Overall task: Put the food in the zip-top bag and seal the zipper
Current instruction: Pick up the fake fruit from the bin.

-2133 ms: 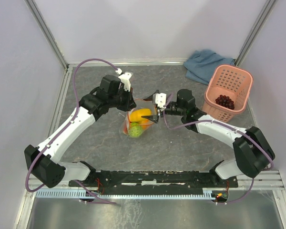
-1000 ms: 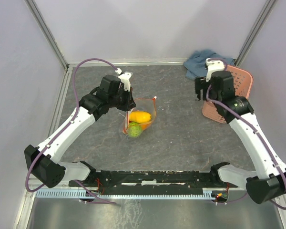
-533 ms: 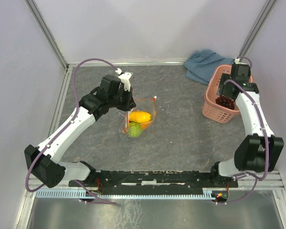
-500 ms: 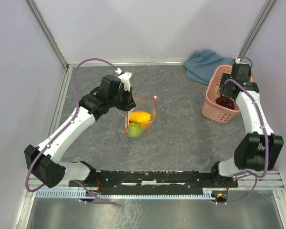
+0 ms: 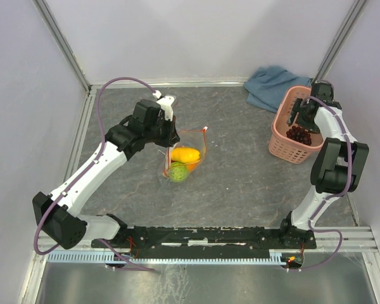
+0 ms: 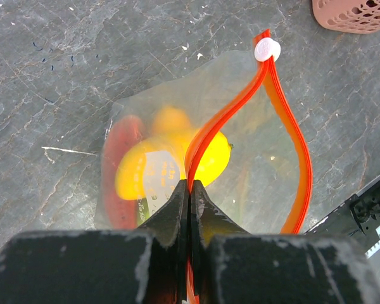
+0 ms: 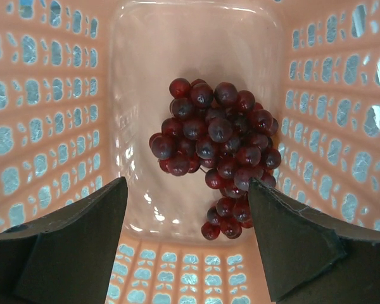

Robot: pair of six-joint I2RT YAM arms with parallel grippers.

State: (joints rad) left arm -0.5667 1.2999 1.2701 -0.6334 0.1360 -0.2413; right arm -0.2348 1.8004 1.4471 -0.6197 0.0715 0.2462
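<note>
While the left arm bends out over mid-table with the left gripper pinched shut on the zipper of the zip-top bag, the right gripper hangs down inside the pink basket, fingers spread wide above the grapes. The left wrist cam shows the bag mouth gaping and the yellow fruit inside. From overhead, that pinch is hidden.

Your two white-and-black arms
You see white links and black joints on the left arm and right arm, thin purple cables alongside, and matte black fingers.
</note>
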